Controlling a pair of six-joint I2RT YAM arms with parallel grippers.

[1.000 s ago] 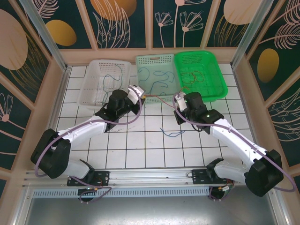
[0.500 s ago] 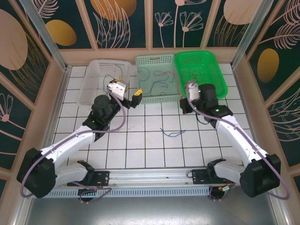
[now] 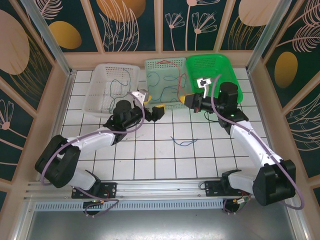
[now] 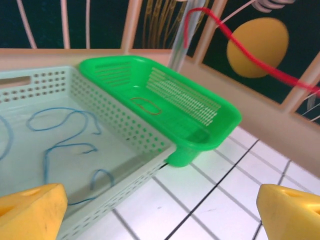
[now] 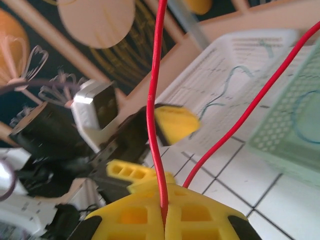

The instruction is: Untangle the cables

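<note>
With the right fingers point(image 5: 135, 216) clamped on the red cable point(image 5: 155, 100) just left of the green basket point(image 4: 185, 100) and the left fingers point(image 4: 30, 207) apart further left, I'd carry it slowly over that basket, watching the trailing end for snags.

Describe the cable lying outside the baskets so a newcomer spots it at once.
Find the white tiled table, then the pale green middle basket at its far side. On the bare tiles in front of that basket lies a short dark blue cable, loosely kinked. Unlike its neighbours, it lies outside every basket and nothing holds it.
</note>
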